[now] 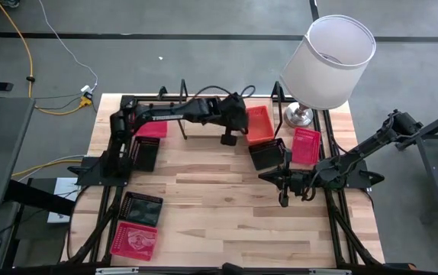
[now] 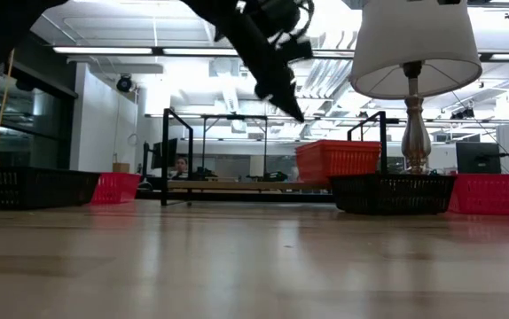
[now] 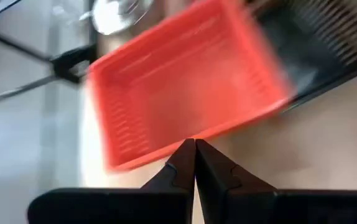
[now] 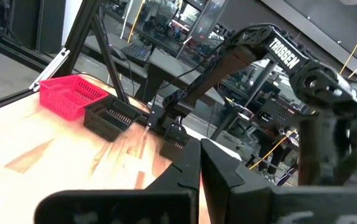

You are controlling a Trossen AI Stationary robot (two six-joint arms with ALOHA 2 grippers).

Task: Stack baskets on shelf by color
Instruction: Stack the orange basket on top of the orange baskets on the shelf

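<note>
Fingers of the left gripper [image 3: 194,163] are pressed together with nothing between them; the gripper hangs above the table near the orange basket [image 1: 259,124], which sits on the shelf [image 1: 204,131] at the far edge. The right gripper [image 1: 284,200] is likewise shut and empty, high over the wooden table [image 1: 227,221] at the right side.

From above, a black basket [image 1: 268,153] lies just beside the orange one, with a pink basket [image 1: 306,145] by the lamp [image 1: 327,63]. At the far left sit a red basket [image 1: 152,129] and a second black basket [image 1: 144,153]; nearer the front, a third black basket [image 1: 140,208] touches another pink basket [image 1: 134,241].

At table height, the shelf shows upright black rod loops and a light wood base, details also seen from overhead. The left wrist view is blurred, yet shows the orange basket's slotted mesh walls and rectangular rim.
</note>
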